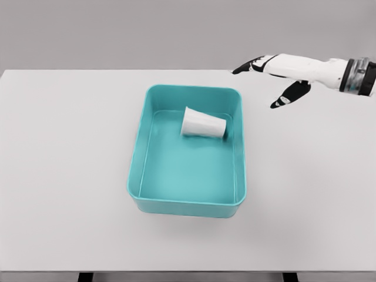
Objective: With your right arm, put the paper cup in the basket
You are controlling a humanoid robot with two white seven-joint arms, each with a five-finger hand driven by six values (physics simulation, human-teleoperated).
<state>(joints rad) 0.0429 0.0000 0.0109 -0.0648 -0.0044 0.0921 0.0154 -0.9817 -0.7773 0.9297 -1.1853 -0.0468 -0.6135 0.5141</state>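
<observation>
A wide, pale grey table (64, 176) fills nearly the whole head view, its far edge meeting a plain grey wall (117, 29) and two dark legs just showing under its near edge. On the middle of the table sits a teal rectangular basket (187, 202) with rounded corners and a raised rim, its long sides running away from the camera. The right arm (329, 70), white with a dark and silver band at the wrist, comes in from the upper right edge and reaches leftward above the table's far side. The right hand (281, 73) hangs past the basket's far right corner, clear of its rim, with its dark-tipped fingers (247, 66) stretched out and the thumb dropped below them; it is spread loose and has hold of nothing. The white paper cup (202, 123) lies on its side inside the basket, in the far half and toward the right wall, its wider mouth end pointing left and its narrower base pointing right. The cup is well apart from the hand, with the basket's right wall between them.
</observation>
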